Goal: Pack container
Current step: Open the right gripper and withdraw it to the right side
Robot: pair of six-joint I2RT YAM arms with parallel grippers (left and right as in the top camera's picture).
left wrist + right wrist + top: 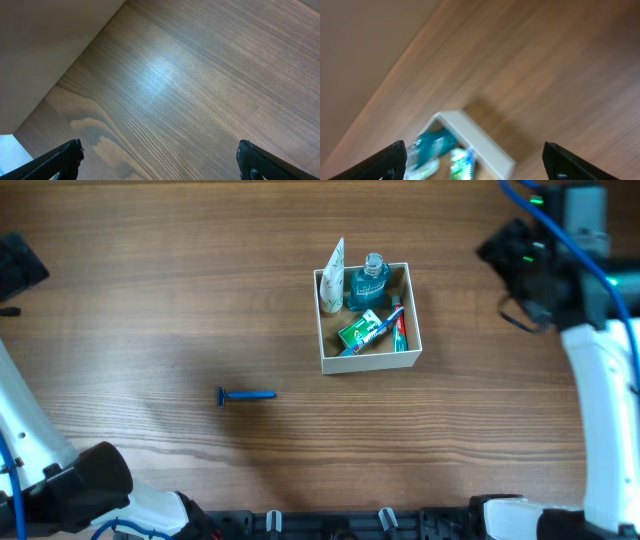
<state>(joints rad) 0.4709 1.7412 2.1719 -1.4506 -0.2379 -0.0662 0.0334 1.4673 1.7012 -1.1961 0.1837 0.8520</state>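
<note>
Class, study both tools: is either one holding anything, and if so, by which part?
Nothing is held: the left tool and the right tool both stand open and empty.

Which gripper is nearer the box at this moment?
Right. The right gripper is open off to the box's right, with the box's corner in its wrist view. The left gripper is far off at the table's left edge, over bare wood.

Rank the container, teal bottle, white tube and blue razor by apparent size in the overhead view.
1. container
2. teal bottle and white tube: they look about alike, and both stand up toward the camera, so left unranked
3. blue razor, the slimmest
</note>
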